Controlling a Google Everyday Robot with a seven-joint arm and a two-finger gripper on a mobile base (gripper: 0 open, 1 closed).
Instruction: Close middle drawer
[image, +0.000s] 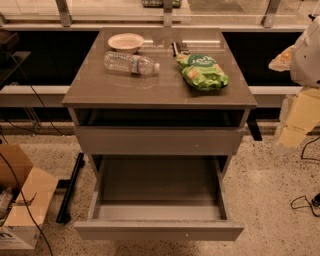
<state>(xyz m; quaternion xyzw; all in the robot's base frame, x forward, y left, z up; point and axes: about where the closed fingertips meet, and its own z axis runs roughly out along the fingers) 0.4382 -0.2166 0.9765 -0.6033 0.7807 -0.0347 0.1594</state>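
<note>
The middle drawer (159, 231) is pulled far out of the grey cabinet. Its plain flat front sits low in the view, with a tiny pale speck toward its right. Its grey box interior (159, 182) is bare. Above it, another grey drawer front (159, 140) stands slightly out under the countertop (100, 87). My gripper (295, 125) hangs blurred at the right edge, beside the cabinet above the height of the upper drawer front. It is apart from the open drawer and above its right corner.
On the countertop lie a white bowl (126, 42), a clear water bottle (131, 63) on its side, a green chip bag (202, 72) and a small dark object (179, 48). A cardboard box (20, 200) and a black bar (70, 187) are on the floor at left. Cables (305, 202) lie at right.
</note>
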